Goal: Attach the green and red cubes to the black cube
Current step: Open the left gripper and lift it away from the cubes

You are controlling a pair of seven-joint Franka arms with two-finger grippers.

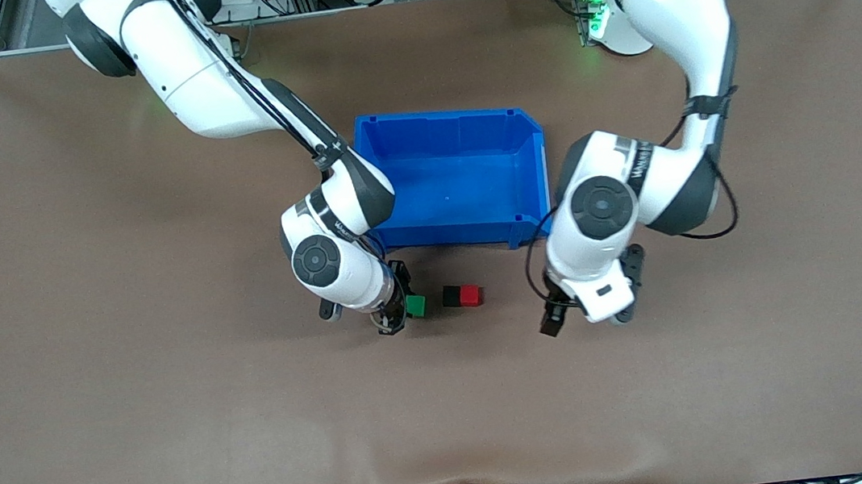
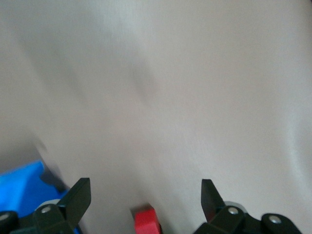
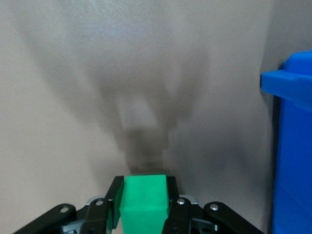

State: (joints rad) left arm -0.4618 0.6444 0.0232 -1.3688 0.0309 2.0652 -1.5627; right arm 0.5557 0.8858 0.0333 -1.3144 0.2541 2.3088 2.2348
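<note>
My right gripper (image 1: 398, 311) is shut on the green cube (image 1: 415, 305), low over the table. In the right wrist view the green cube (image 3: 144, 200) sits between the two fingers (image 3: 113, 200). The black cube (image 1: 451, 296) and the red cube (image 1: 470, 295) lie side by side and touching on the table, a small gap from the green cube toward the left arm's end. My left gripper (image 1: 584, 320) is open and empty, over the table toward the left arm's end from the red cube. The left wrist view shows the red cube (image 2: 146, 222) between its spread fingers (image 2: 78, 197).
A large blue bin (image 1: 456, 178) stands on the table farther from the front camera than the cubes, between the two arms. Its wall shows in the right wrist view (image 3: 292, 146) and a corner shows in the left wrist view (image 2: 22, 187). Brown tabletop lies all around.
</note>
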